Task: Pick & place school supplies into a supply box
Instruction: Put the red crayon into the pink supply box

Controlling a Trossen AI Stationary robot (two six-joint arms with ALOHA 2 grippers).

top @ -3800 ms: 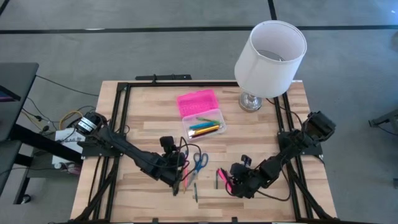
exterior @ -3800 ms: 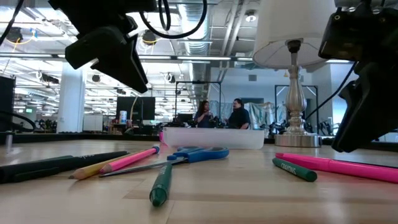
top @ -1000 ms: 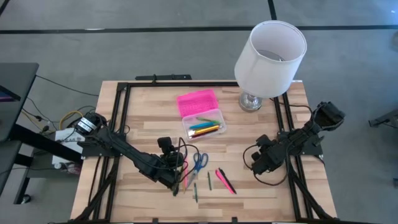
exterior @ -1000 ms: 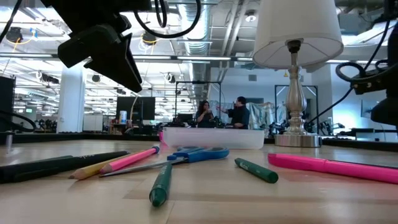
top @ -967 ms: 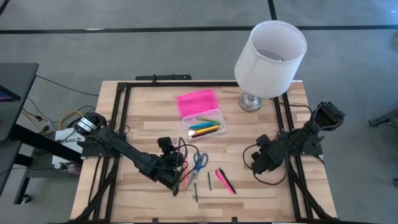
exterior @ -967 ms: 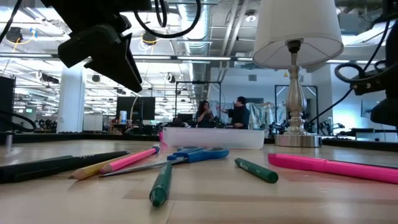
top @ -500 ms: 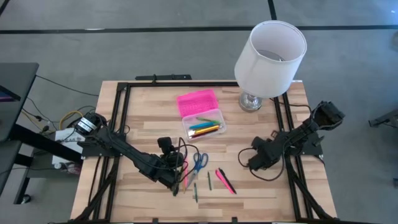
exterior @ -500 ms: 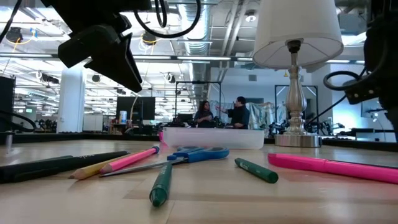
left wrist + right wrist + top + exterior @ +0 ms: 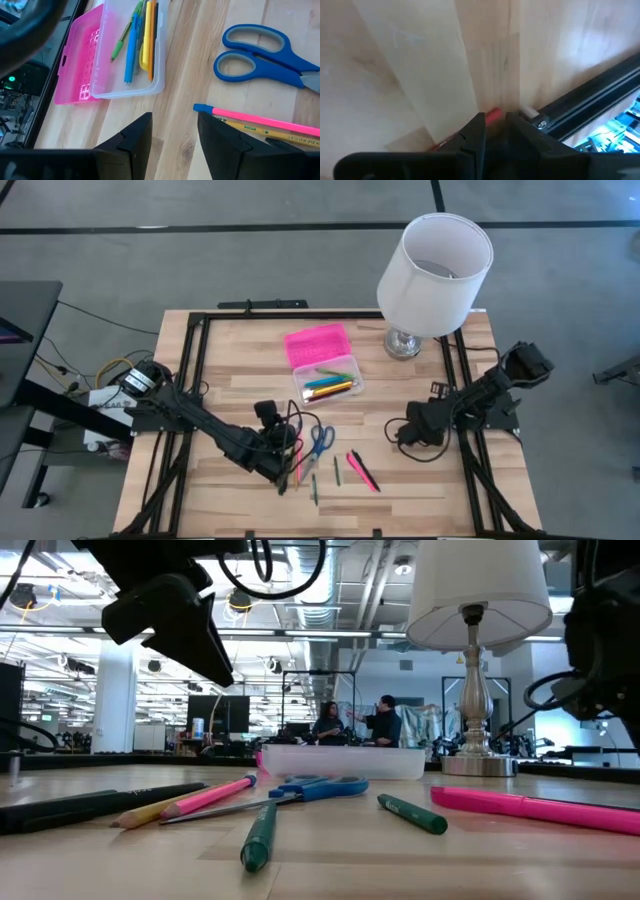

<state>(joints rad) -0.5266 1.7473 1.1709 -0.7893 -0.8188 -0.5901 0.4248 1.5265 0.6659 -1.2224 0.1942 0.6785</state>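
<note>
The clear supply box [image 9: 330, 383] lies open on the table with its pink lid [image 9: 317, 343] flat beside it, and several pens [image 9: 139, 37] rest inside. Blue-handled scissors [image 9: 320, 439], a pink pencil [image 9: 250, 120], a yellow pencil [image 9: 280, 133], two green pens [image 9: 258, 838] [image 9: 411, 813] and a pink marker [image 9: 362, 470] lie flat on the wood. My left gripper [image 9: 279, 458] hovers open over the pencils, beside the scissors. My right gripper [image 9: 398, 435], right of the pink marker, is shut on a red pen [image 9: 492, 115]. My right gripper pinches the red pen between its two fingers. One red end [image 9: 493, 114] pokes out between the fingertips, and a bit more red shows beside one finger [image 9: 440, 145]. The fingers themselves hide the rest of the pen. The wooden tabletop shows beyond the fingertips.
A lamp with a white shade [image 9: 434, 260] and a metal base [image 9: 403, 343] stands at the far right, behind the box. Black rails [image 9: 196, 360] [image 9: 458, 380] run along both sides of the table. People stand in the room far behind [image 9: 352, 724].
My right gripper has moved toward the table's right, away from the pink marker and the middle of the table, still shut on the red pen. A green pen lying on the table has moved a little to the left.
</note>
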